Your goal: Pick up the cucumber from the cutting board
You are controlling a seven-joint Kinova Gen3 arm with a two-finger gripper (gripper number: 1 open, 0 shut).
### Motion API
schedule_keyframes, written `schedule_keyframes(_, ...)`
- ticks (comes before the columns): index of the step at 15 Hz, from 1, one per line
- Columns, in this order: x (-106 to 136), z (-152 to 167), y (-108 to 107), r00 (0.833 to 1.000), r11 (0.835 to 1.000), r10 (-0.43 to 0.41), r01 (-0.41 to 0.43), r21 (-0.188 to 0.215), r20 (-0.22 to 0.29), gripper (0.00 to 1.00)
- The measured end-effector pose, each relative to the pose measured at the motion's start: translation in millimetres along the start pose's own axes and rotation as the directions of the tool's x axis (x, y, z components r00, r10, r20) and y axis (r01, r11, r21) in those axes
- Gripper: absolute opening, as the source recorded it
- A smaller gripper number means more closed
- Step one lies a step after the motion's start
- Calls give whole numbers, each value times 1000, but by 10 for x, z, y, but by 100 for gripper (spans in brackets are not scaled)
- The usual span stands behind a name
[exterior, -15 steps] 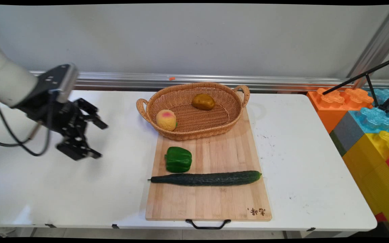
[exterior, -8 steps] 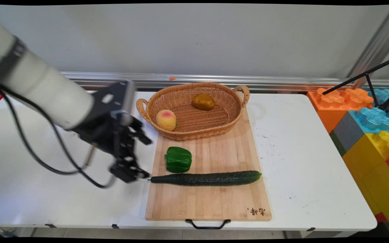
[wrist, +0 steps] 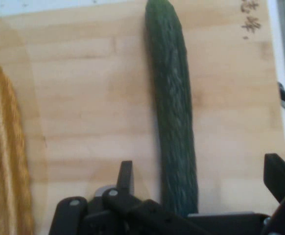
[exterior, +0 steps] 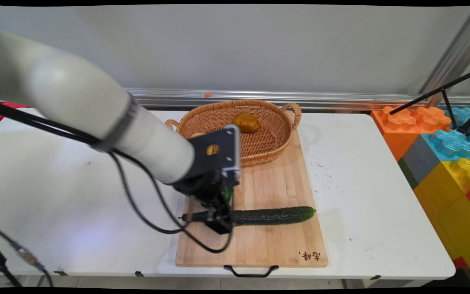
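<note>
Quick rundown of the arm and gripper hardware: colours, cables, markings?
White rounded arm with a dark band near the wrist. Black wrist block carrying a silver-edged plate with a round hole. Black two-finger gripper with linkage bars and silver pivot pins. Black cables hang in loops below. No lettering visible.

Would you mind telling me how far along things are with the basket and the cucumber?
Done: a brown fruit lies in the basket. In hand: the open gripper straddles the cucumber, not closed on it. Left: the cucumber lies on the board, unlifted.
</note>
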Motion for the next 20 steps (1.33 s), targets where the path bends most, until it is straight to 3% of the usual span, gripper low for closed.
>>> schedule_keyframes(6,178,695,-50,1000,1000,21,-20,21,-11,100)
schedule_keyframes(16,215,1265,-66,1000,1000,10,-10,12,-3,100)
schedule_keyframes(17,224,1286,-65,1000,1000,12,-12,11,-4,0)
schedule_keyframes(20,248,1295,-54,1000,1000,17,-16,9,-8,0)
